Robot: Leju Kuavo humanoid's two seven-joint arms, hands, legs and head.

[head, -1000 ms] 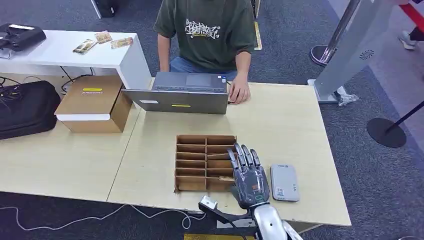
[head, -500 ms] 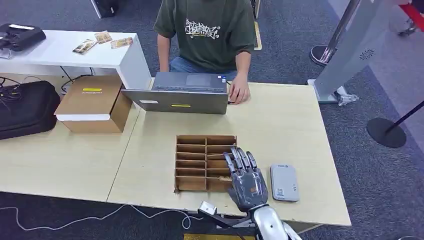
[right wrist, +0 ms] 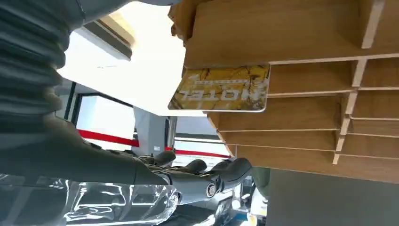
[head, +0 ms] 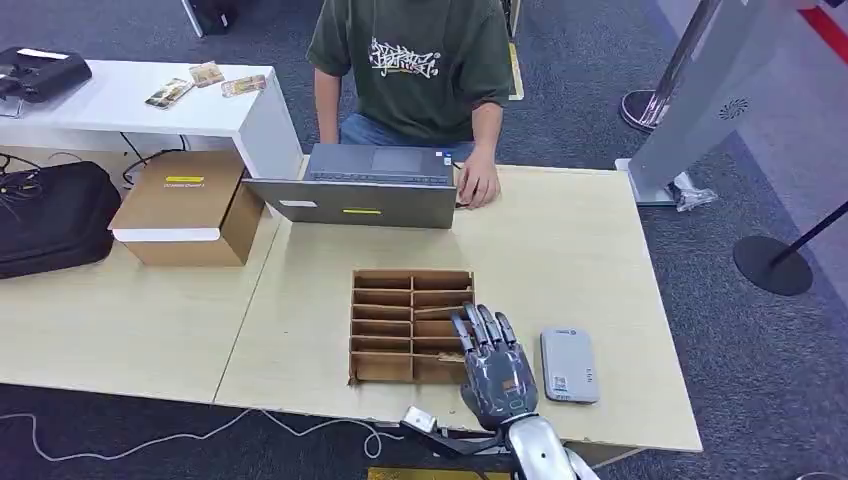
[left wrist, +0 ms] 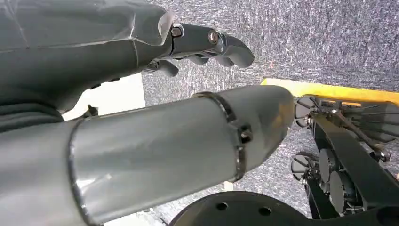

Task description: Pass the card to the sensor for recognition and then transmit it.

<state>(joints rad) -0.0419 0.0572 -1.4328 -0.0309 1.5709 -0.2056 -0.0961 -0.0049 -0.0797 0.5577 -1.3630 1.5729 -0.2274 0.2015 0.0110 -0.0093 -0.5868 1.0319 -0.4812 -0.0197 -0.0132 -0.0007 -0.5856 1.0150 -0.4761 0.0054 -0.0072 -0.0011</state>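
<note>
I read "HOTEL" on the yellow card sticking out of the wooden rack, shown upside down in my right wrist view, white graffiti lettering on a person's green shirt, illegible to me

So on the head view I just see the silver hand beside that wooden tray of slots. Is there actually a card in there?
Observer: Yes. The right wrist view shows a card sticking out of one slot of the wooden tray, with the word HOTEL printed over a yellow picture.
Operator: Does the hand have hold of it?
Observer: No. The right hand has its fingers stretched out, apart from the card, and holds nothing.
Operator: And the other hand?
Observer: The left hand hangs over grey carpet and holds nothing.
</note>
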